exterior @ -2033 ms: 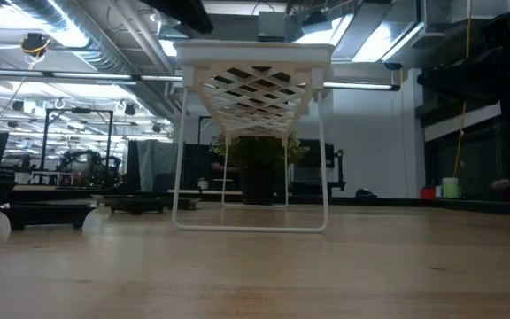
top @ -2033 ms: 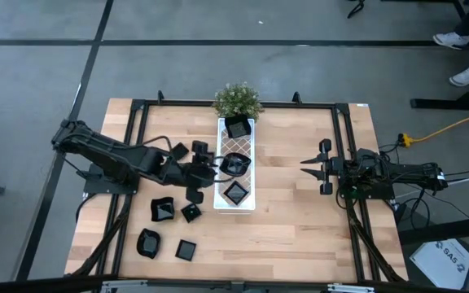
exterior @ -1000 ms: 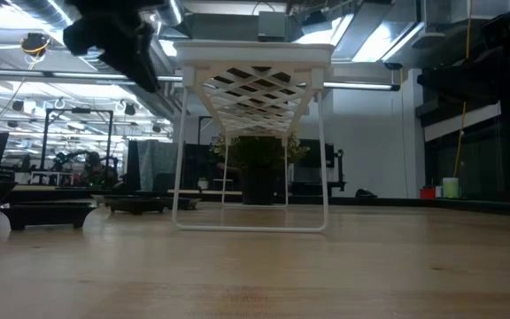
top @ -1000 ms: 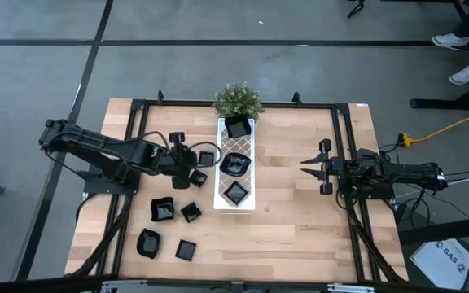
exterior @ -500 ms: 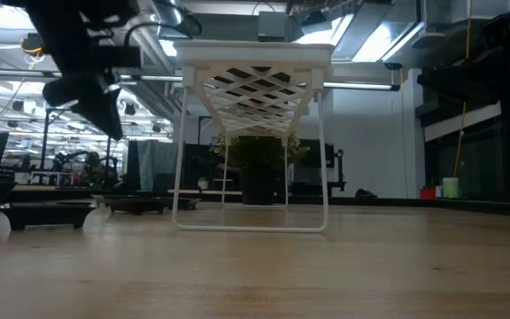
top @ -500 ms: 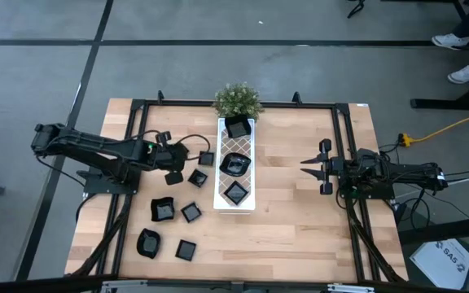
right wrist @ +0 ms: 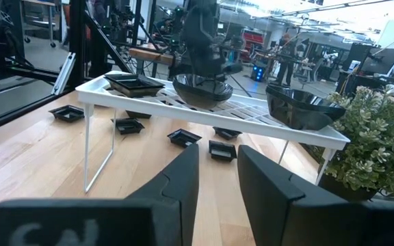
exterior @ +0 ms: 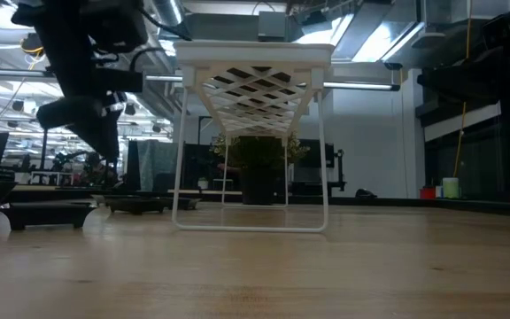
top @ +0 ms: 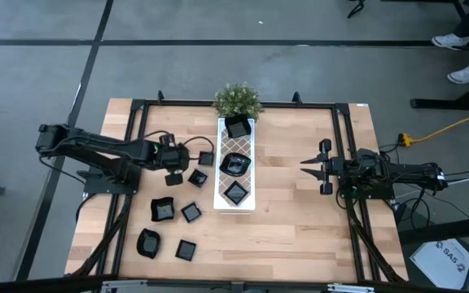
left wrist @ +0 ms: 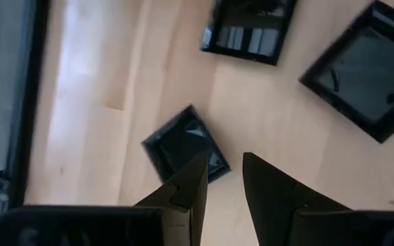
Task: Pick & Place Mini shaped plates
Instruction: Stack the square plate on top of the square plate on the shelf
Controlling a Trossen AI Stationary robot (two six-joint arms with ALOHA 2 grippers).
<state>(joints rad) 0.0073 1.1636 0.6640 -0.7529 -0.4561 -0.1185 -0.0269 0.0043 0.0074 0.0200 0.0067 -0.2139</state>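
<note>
Left gripper (left wrist: 223, 179) has pulled back from the white tray (top: 236, 171) — fingers parted, empty — above a square plate (left wrist: 185, 144).

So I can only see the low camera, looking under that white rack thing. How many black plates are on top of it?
Observer: Three black plates sit in a row on the white tray.
Operator: And the dark arm on my left, is it holding one?
Observer: No. That is the left gripper. Its fingers are apart and empty, above a small square plate lying on the table.
Operator: Where's the other arm?
Observer: The right gripper waits on the tray's other side, open and holding nothing.
</note>
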